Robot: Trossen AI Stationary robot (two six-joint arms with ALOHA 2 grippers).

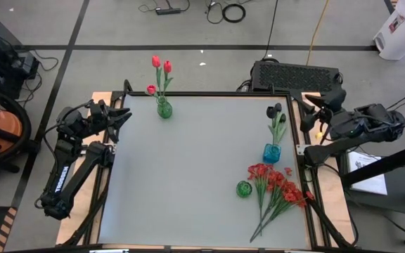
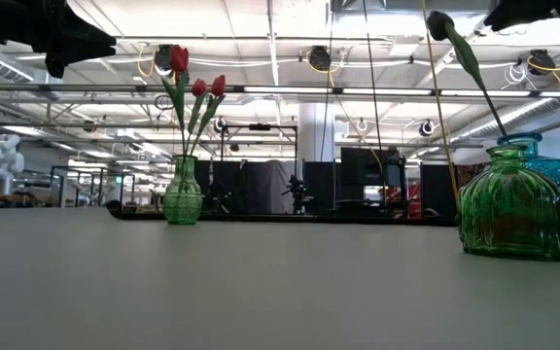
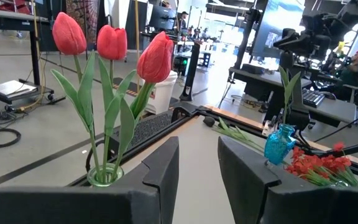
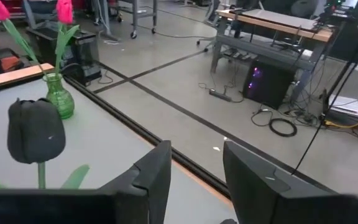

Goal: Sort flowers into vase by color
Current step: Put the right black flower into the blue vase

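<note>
The bunch of small red blossoms [image 1: 276, 184] lies flat on the table [image 1: 195, 169] in the lower right of the high view, not yet in any vase. Its long axis runs on a diagonal: the blossom heads sit up and to the right, and the green stems trail down and to the left toward the table's lower edge. Just to its left stands a small round green vase [image 1: 243, 188], empty as far as the overhead shows (the low view puts this vase large at the right, with a black bud rising behind it).

The rest looks partly sorted. Three red-pink tulips [image 1: 159, 72] stand roughly upright in the tall green vase [image 1: 164, 108] at the upper left of the table, heads fanned a little apart. One black tulip stands in the blue vase [image 1: 271, 152] at the right edge, leaning slightly, and the others lie on the table behind it; I count three buds, though one may hide another.

So I judge one colour done and the loose black tulips and the red bunch left.

The left gripper [image 3: 197, 171] hangs off the table's upper left corner, near the tall green vase, its fingers parted on a narrow gap and holding nothing. The right gripper [image 4: 196, 171] sits beyond the upper right edge, close to the black tulips, likewise part open and empty.
</note>
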